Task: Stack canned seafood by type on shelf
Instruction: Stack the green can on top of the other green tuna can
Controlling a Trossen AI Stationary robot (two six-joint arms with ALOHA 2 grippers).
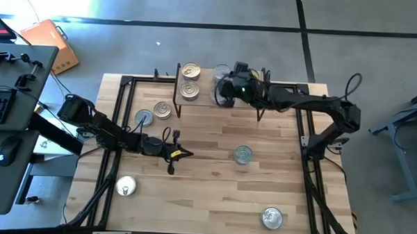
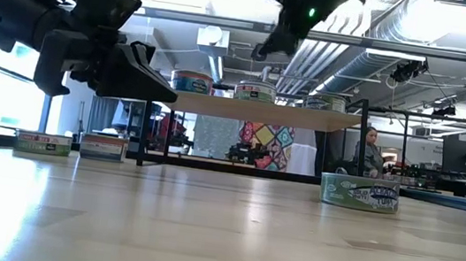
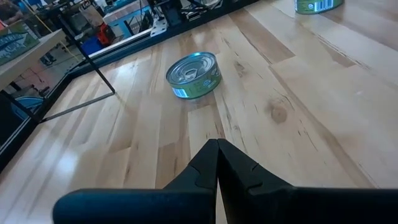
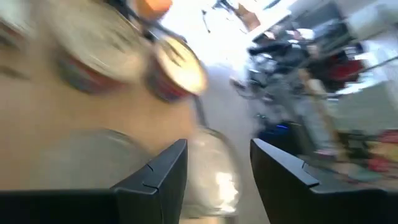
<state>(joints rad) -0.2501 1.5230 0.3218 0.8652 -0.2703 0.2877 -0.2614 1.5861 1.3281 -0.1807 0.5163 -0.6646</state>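
Seen from above, the tin nearest the front edge of the worktop (image 1: 212, 200) is a short round can with a silver lid (image 1: 272, 217); a pale-lidded one (image 1: 126, 187) lies at the front left, and a green-sided tin (image 1: 242, 155) sits mid-board on the pale butcher-block planks. The left tool (image 1: 184, 154) hovers over the worktop's centre-left with its dark fingers pressed together, holding nothing. Two more tins (image 1: 153, 114) rest just left of the shelf (image 1: 204, 81), a light wood slab on thin black legs carrying two gold-lidded cans (image 1: 189, 81) at its left end. The right tool (image 1: 225, 90) is over the shelf's middle. At table height, the green-labelled tin (image 2: 359, 191) stands closest, flat on the smooth wood, while three cans (image 2: 256, 90) line the shelf top (image 2: 258, 111). The left wrist camera shows its closed fingertips (image 3: 217, 163) aimed at the green tin with a pull tab (image 3: 193, 74). The right wrist view shows its fingers (image 4: 163, 169) parted about halfway, with a blurred pale round shape between them; whether it is gripped cannot be told.
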